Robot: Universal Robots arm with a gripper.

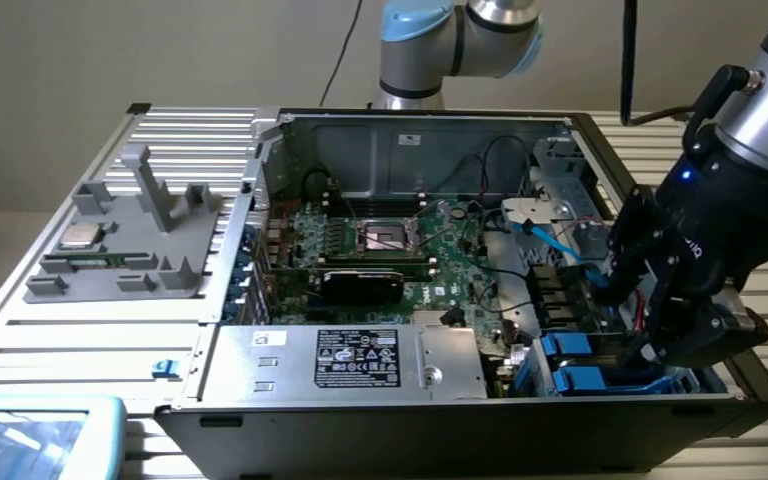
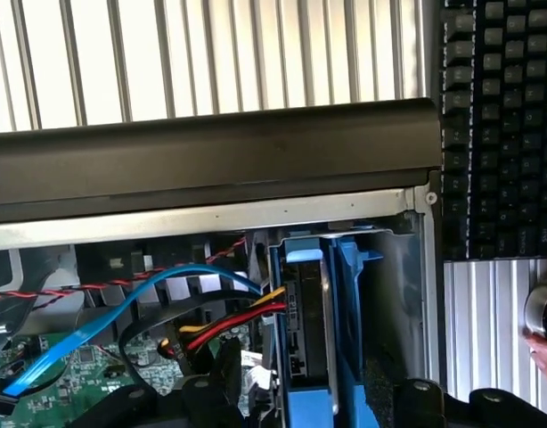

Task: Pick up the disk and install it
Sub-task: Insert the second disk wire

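Note:
The disk [image 2: 307, 343] stands on edge in the drive bay at the corner of the open computer case, its grey metal body held in a bright blue carrier frame [image 2: 349, 303]. My gripper [image 2: 305, 403] hangs just above it, open, with one dark finger [image 2: 195, 397] on each side of the carrier and a gap between them and it. In the exterior view my gripper [image 1: 654, 335] is low over the bay at the case's front right corner, beside blue carrier parts [image 1: 584, 380].
A blue cable [image 2: 122, 299] and red, yellow and black wires [image 2: 229, 325] run close to the disk. The black case wall [image 2: 211, 152] borders the bay. A silver box with a black label [image 1: 357, 360], a motherboard [image 1: 384, 240], a keyboard [image 2: 496, 125] and a person's hand [image 2: 545, 348] are nearby.

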